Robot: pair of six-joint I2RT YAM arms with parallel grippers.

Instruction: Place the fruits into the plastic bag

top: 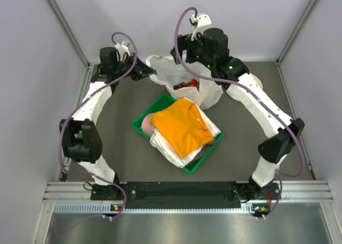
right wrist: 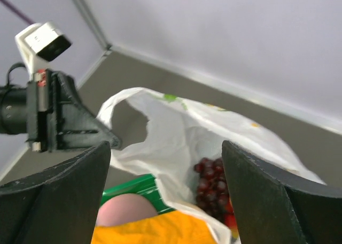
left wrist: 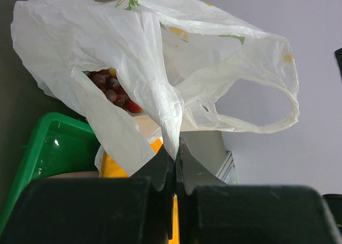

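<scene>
The white plastic bag (top: pixel 168 73) stands at the back of the table and shows in the left wrist view (left wrist: pixel 160 56) and the right wrist view (right wrist: pixel 176 131). Inside it lie a dark purple grape bunch (left wrist: pixel 109 86), also in the right wrist view (right wrist: pixel 209 182), and red fruit (top: pixel 188 84) beside it (right wrist: pixel 231 221). My left gripper (left wrist: pixel 175 147) is shut on the bag's edge and holds its left side up (top: pixel 151 73). My right gripper (right wrist: pixel 165 190) is open and empty, hovering above the bag's mouth (top: pixel 188 55).
A green tray (top: pixel 140 123) in front of the bag holds folded orange (top: pixel 181 126) and white clothes and a pink rounded item (right wrist: pixel 125 209). A pale plate (top: pixel 255 83) lies at the back right, partly behind the right arm. Walls close the sides and back.
</scene>
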